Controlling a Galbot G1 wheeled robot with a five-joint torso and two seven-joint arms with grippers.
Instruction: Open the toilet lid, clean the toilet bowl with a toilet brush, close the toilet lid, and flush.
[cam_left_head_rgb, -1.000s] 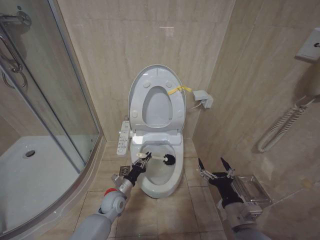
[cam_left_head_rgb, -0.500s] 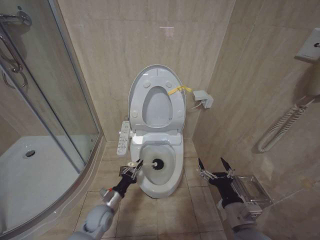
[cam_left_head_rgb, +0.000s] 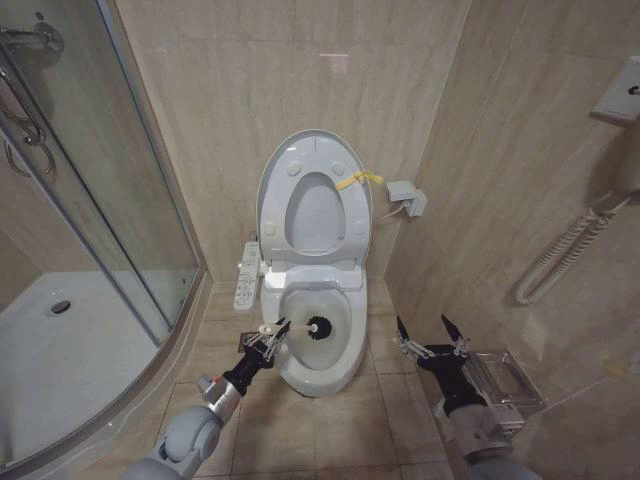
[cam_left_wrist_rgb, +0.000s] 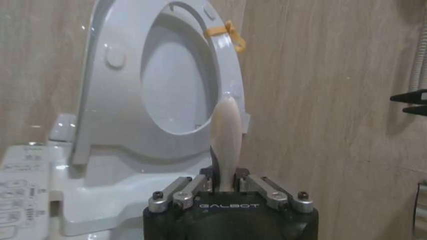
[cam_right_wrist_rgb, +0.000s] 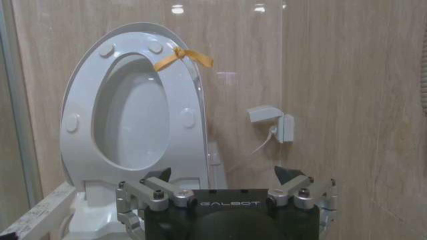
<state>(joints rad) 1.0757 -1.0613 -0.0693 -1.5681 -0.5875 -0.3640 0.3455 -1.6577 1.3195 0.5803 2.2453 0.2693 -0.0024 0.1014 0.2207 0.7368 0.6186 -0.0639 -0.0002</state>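
The toilet lid stands raised against the wall together with the ring seat, a yellow strap at its edge. Below it the toilet bowl lies open. My left gripper is at the bowl's left rim, shut on the white handle of the toilet brush, whose black head sits inside the bowl. In the left wrist view the handle rises from my shut left gripper towards the lid. My right gripper hovers open to the right of the bowl, facing the lid.
A curved glass shower enclosure bounds the left side. A white control panel sits at the bowl's left. A small wall box with a cable is right of the lid. A clear rack and a coiled cord line the right wall.
My left gripper has drawn back to the left with the brush, and the black head has shifted from the bowl's right side towards its middle. The right arm has stayed put.
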